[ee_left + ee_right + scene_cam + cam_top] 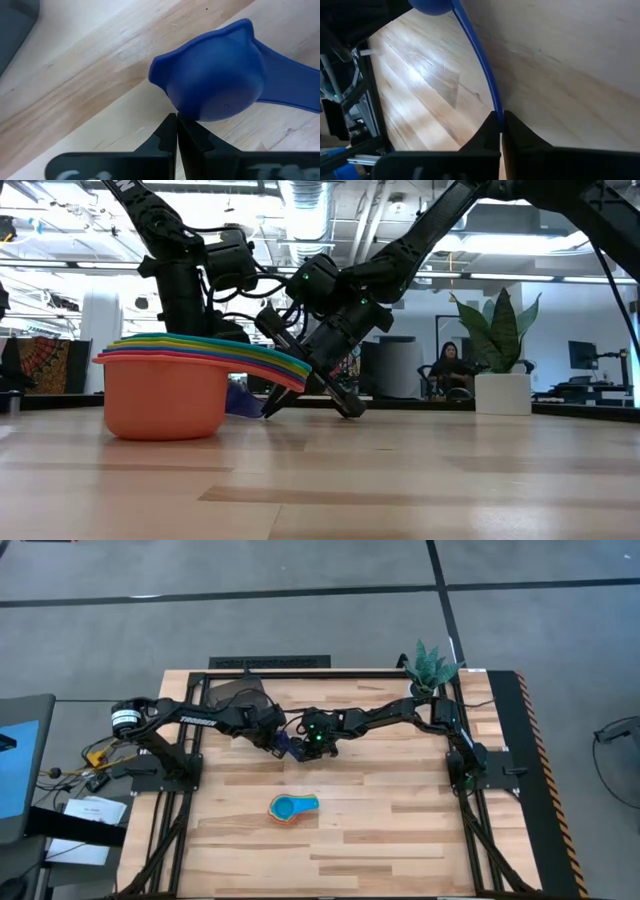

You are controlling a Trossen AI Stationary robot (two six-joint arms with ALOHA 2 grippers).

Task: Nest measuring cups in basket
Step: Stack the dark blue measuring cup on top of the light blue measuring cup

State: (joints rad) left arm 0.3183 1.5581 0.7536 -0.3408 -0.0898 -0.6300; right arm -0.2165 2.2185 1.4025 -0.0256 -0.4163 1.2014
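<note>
Dark blue cup (479,65): handle pinched in right gripper (500,125) jaws.

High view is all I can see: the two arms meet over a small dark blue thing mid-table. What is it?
Observer: A dark blue measuring cup. The left wrist view shows its round bowl right at the left gripper, whose fingers are shut on its edge.
Operator: And the other arm?
Observer: The right gripper is shut on the cup's thin flat handle.
Operator: What about the orange and light blue thing on the table?
Observer: In the low view that stack shows several coloured rims nested inside one big orange cup.
</note>
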